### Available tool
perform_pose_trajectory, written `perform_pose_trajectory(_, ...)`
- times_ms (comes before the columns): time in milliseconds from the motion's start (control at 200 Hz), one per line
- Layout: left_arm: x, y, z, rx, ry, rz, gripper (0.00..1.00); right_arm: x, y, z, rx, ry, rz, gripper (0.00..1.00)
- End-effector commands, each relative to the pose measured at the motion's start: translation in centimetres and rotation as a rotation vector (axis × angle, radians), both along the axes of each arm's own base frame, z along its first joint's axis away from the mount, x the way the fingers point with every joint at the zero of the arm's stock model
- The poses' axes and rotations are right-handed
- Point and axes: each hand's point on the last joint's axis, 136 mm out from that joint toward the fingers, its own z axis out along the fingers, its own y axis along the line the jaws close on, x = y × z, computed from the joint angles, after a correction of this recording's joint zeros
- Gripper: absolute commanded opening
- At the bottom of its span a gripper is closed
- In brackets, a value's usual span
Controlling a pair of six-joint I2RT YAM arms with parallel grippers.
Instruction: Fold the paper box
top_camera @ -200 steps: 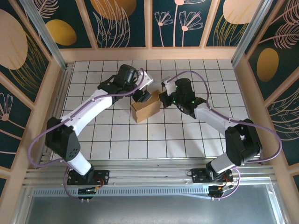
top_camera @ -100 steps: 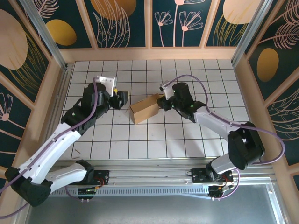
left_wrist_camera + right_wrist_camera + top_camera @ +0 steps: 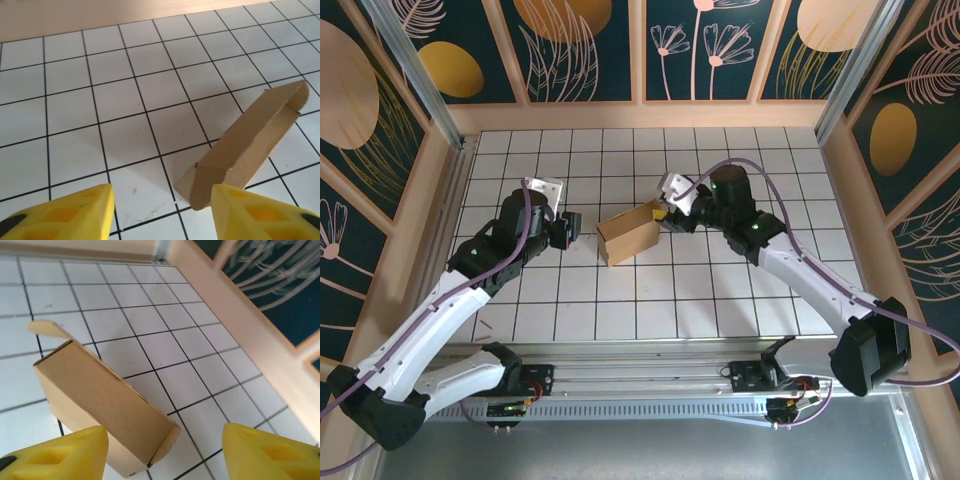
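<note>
Your left tool (image 3: pixel 161 210) holds its yellow fingers apart with nothing between them, and the paper box (image 3: pixel 245 150) lies just ahead of it, off to one side, on the tiled table (image 3: pixel 120 145). Now your right tool (image 3: pixel 162 440): fingers spread too, gripping nothing, and the box (image 3: pixel 100 405) sits right in front of them, a rounded tab (image 3: pixel 47 327) poking out at its far end, the wooden wall (image 3: pixel 225 325) farther on
</note>
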Motion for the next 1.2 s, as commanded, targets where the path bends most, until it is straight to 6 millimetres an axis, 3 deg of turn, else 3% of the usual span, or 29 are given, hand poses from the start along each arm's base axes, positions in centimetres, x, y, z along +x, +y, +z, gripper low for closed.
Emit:
perform_pose_trajectory(0, -0.2, 1.4, 0.5, 0.057, -0.013, 0.036, 0.58, -0.7, 2.1, -0.5, -0.177, -0.239, 0.278, 0.58)
perform_pose_trajectory(95, -0.5, 1.4, 0.1, 0.083, 0.0, 0.012, 0.59, 0.3, 3.1, -1.3, -0.275, -0.238, 0.346, 0.51)
perform_pose_trajectory(270, -0.8, 0.6, -0.1, 0.094, 0.008, -0.052, 0.61, 2.0, 4.7, -2.7, -0.37, -0.238, 0.383, 0.46)
perform_pose_trajectory(666, -0.7, -0.7, 0.0, 0.081, 0.004, -0.116, 0.62, 1.9, 6.1, -5.3, -0.393, -0.118, 0.437, 0.44)
perform_pose_trajectory(736, -0.7, -1.0, 0.2, 0.067, 0.001, -0.13, 0.62, 2.3, 6.3, -5.6, -0.399, -0.115, 0.426, 0.37)
perform_pose_trajectory(831, -0.7, -1.4, -0.1, 0.052, 0.004, -0.14, 0.62, 2.9, 6.4, -5.7, -0.402, -0.108, 0.397, 0.17)
perform_pose_trajectory(991, -0.9, -2.3, -1.4, -0.023, 0.038, -0.145, 0.62, 3.1, 6.0, -5.4, -0.415, -0.105, 0.363, 0.14)
perform_pose_trajectory(1191, 0.3, -1.1, -1.8, -0.082, 0.041, 0.004, 0.55, 3.5, 5.4, -5.3, -0.43, -0.004, 0.285, 0.11)
